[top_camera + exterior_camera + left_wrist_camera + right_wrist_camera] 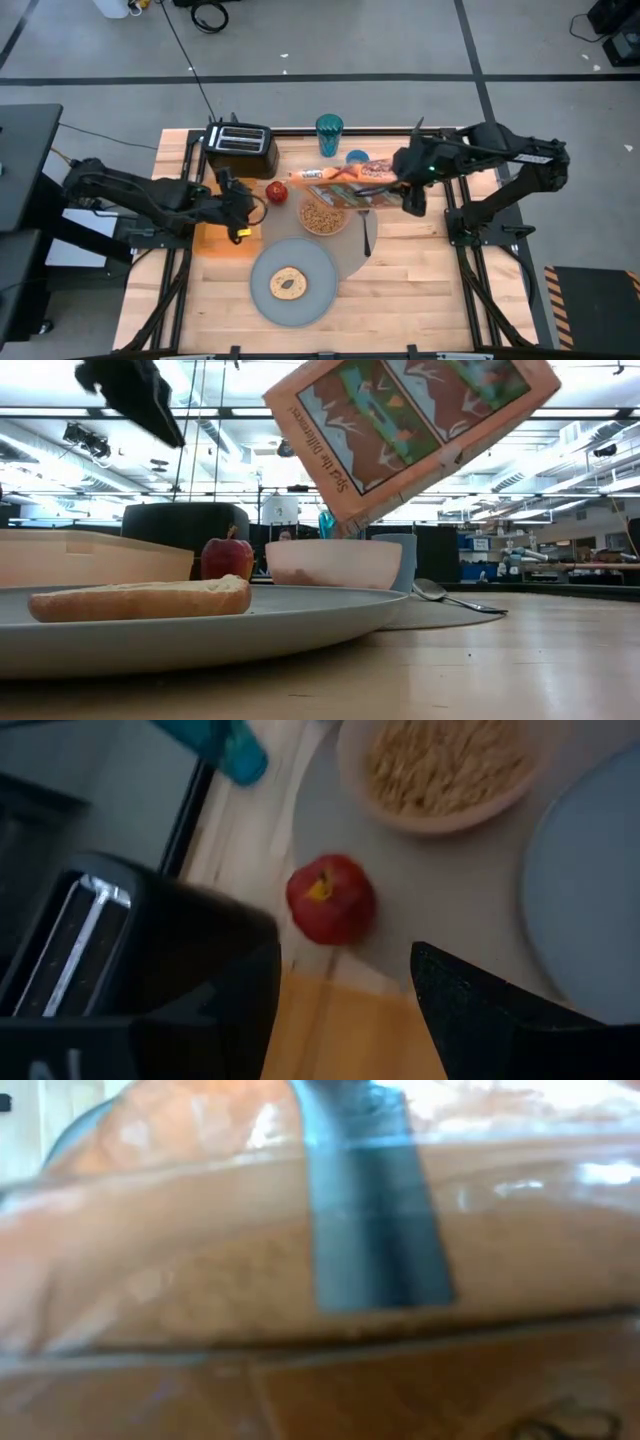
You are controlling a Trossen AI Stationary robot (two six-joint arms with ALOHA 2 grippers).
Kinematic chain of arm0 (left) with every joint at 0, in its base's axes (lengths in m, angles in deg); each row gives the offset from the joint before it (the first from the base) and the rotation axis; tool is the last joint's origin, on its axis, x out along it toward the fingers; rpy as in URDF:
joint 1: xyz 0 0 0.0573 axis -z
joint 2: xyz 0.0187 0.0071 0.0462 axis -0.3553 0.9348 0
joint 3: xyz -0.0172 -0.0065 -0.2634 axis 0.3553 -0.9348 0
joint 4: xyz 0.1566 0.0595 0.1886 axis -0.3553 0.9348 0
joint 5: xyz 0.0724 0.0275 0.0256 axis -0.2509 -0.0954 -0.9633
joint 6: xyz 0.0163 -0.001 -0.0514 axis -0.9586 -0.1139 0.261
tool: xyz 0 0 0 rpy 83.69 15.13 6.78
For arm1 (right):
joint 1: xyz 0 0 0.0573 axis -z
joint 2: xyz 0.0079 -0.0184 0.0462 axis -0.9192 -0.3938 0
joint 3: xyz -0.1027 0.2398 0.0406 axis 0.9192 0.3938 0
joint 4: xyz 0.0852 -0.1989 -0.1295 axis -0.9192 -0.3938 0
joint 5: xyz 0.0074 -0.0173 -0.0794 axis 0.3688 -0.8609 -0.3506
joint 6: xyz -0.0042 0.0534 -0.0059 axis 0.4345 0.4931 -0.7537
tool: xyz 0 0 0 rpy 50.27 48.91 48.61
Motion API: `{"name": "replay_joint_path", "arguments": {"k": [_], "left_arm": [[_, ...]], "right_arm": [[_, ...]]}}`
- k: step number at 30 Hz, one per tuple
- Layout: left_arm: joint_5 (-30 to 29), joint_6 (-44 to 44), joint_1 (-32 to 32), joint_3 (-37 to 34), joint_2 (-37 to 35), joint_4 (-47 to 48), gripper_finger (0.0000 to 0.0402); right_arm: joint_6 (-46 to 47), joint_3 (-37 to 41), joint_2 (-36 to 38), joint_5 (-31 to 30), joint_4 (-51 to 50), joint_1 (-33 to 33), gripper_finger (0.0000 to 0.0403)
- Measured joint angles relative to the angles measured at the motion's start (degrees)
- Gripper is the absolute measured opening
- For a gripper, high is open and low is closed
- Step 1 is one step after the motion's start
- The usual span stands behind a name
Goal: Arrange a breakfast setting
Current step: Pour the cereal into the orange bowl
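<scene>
The right pincer [385, 178], clamped on the tilted cereal box [350, 178] above the pink bowl [325, 215], should tip gently, keeping the opening over the bowl so nothing spills onto the mat [350, 255].

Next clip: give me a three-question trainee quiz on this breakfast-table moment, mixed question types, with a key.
1. True or false: the pink bowl already holds cereal.
2. What lies on the grey plate? A) the apple B) the bagel C) the spoon
3. Fill in: the right gripper holds the orange cereal box tilted over the ____.

Key:
1. True; cereal shows in the bowl from above.
2. B. The red apple sits beside the bowl, near the left gripper; the metal spoon lies on the bowl's other side.
3. bowl
</scene>
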Motion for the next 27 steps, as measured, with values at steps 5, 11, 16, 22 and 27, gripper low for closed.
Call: {"name": "replay_joint_path", "arguments": {"k": [5, 11, 16, 22, 27], "left_arm": [[0.1, 1.5, 4.0, 0.0, -4.1, -2.6, 0.0231], [0.1, 3.1, 8.5, 0.0, -6.4, -5.8, 0.0231], [0.1, 3.1, 9.9, 0.0, -6.1, -8.4, 0.0231], [0.0, 2.3, 9.9, 0.0, -5.9, -11.2, 0.0231], [0.9, -1.9, 9.9, -5.0, -6.5, -25.1, 0.0231]], "right_arm": [[3.3, 9.3, 6.8, -0.6, 2.9, -2.0, 0.0236], [4.1, 23.7, 19.0, -1.3, 15.1, -5.0, 0.0236], [3.7, 34.5, 29.6, -1.6, 22.1, -5.6, 0.0236], [3.2, 46.2, 39.3, -2.6, 28.7, -5.6, 0.0236], [1.1, 54.2, 45.9, -2.8, 35.0, -5.6, 0.0236]]}}
